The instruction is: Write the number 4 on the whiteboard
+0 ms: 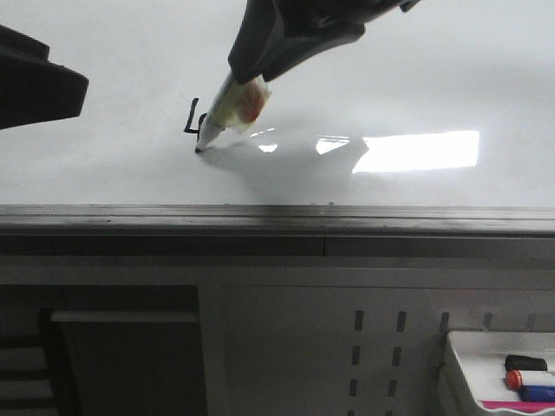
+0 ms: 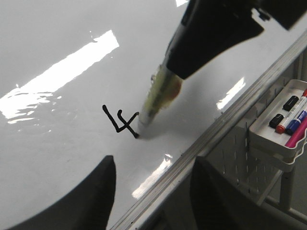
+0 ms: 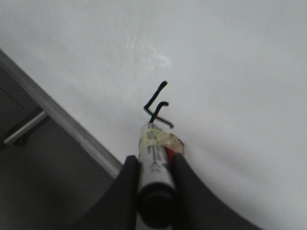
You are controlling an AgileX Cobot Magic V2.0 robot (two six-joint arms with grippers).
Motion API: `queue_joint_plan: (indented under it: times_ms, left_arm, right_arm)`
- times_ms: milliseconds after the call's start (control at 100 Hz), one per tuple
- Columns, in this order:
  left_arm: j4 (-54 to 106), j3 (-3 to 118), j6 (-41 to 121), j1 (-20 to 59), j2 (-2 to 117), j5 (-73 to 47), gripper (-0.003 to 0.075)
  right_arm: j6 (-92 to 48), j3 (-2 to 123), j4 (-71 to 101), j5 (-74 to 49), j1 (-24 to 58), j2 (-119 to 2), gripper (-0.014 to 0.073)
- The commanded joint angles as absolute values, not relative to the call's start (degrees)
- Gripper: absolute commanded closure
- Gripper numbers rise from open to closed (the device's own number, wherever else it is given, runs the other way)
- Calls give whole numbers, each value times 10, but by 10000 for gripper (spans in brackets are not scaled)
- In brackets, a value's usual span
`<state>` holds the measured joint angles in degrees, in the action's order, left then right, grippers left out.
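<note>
A black handwritten number 4 (image 2: 121,121) stands on the glossy whiteboard (image 1: 104,165). It also shows in the right wrist view (image 3: 157,106) and partly behind the pen in the front view (image 1: 192,119). My right gripper (image 3: 155,165) is shut on a marker pen (image 1: 227,108), tilted, its tip touching the board at the bottom end of the 4's stem (image 2: 136,136). My left gripper (image 2: 152,191) is open and empty, hovering over the board's near edge; in the front view it is a dark shape at the far left (image 1: 35,87).
A grey metal ledge (image 1: 277,218) runs along the board's near edge. A small white tray (image 2: 280,136) with several spare markers hangs below it at the right. A bright glare (image 1: 416,150) lies on the board right of the pen.
</note>
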<state>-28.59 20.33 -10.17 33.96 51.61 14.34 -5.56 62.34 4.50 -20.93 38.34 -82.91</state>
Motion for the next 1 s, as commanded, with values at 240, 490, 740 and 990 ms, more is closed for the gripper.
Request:
queue_joint_plan:
  times_ms: [240,490,740,990]
  left_arm:
    - [-352,219,-107,346,552,196,386]
    - [-350,224,-107,344,642,256,386]
    - [-323,224,-107,344,663,285,420]
    - [-324,224,-107,344,663,291,741]
  right_arm:
    - [-63,664,37,-243,439,-805,658]
    - [-63,700,37,-292,497,-802,658]
    - [-63,708,38,-339,501,-801,658]
    - [-63,708,50,-344,501,-801,658]
